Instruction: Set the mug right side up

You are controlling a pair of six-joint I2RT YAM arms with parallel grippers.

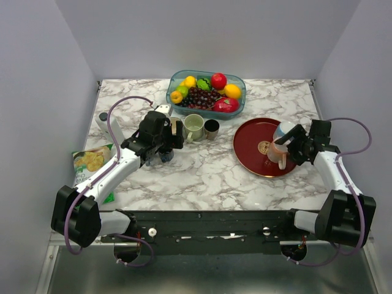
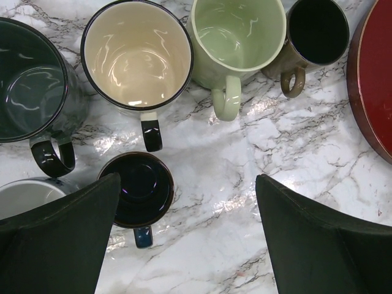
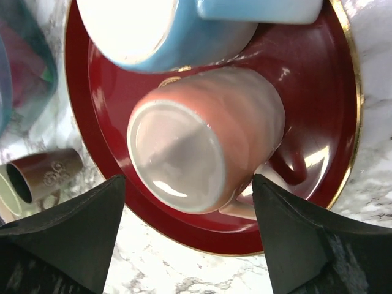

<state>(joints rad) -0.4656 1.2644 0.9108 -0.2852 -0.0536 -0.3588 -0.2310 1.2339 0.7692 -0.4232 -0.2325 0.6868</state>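
None of the turning was done: your pink mug (image 3: 208,141) sat base-up on the red tray (image 3: 343,122) at the right. Your right gripper (image 3: 187,184) straddled it unclenched; your left gripper (image 2: 187,180) hung released.

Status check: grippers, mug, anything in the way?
Left gripper open. Right gripper open, straddling inverted pink mug on red tray. Blue mug close alongside.

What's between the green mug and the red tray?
Small brown mug, upright, beside the green mug; then bare marble to the red tray. Left wrist view.
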